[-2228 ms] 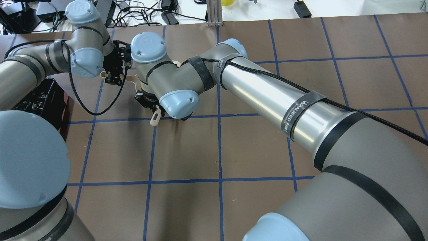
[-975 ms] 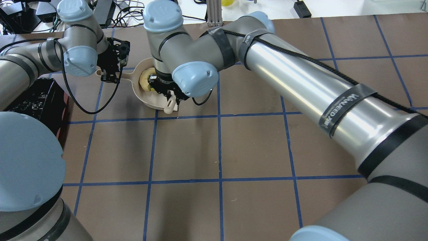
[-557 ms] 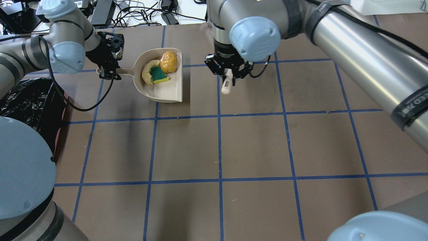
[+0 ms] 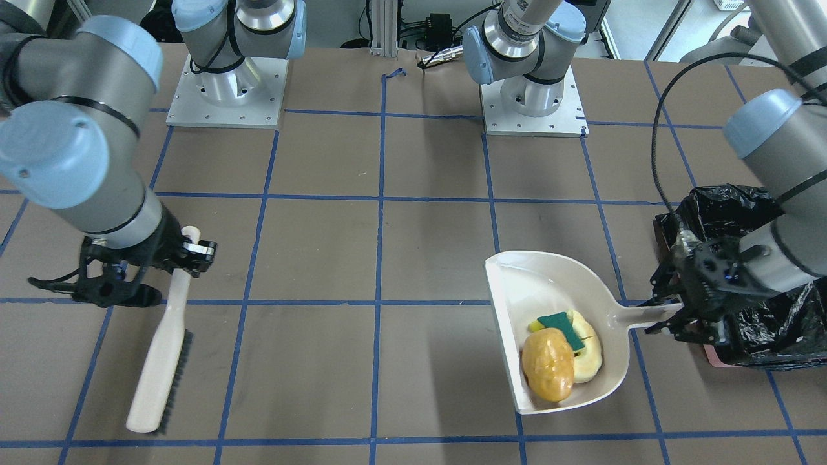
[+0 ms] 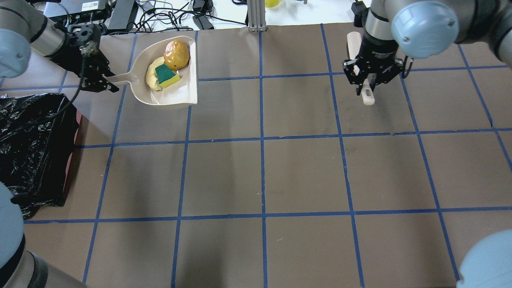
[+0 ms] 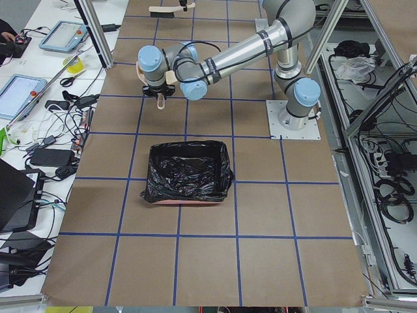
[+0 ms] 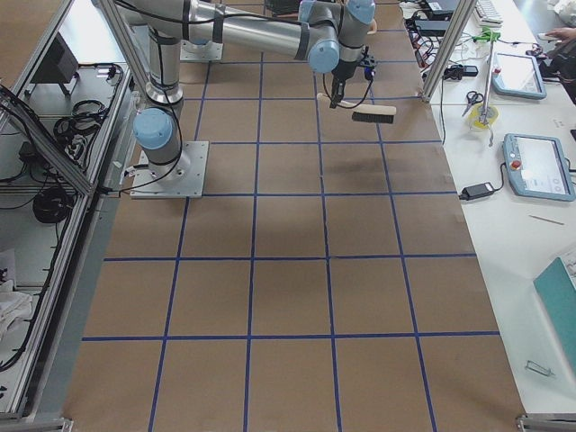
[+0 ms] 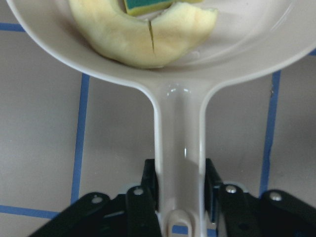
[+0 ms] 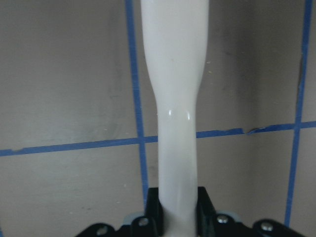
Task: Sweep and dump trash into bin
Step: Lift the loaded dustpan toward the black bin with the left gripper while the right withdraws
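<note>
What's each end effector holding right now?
Left end effector: closed on the dustpan handle.
Right end effector: closed on the brush handle.

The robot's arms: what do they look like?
Its left arm and right arm are thick grey tubes, pale blue joint caps, black bands. A black cable loops off the left. Its left gripper and right gripper are black.

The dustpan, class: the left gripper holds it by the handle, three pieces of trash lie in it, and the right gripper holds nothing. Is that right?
Not quite. The right gripper is shut on the handle of the brush, as the right wrist view shows. The left gripper does hold the dustpan by the handle, with three pieces of trash in it.
</note>
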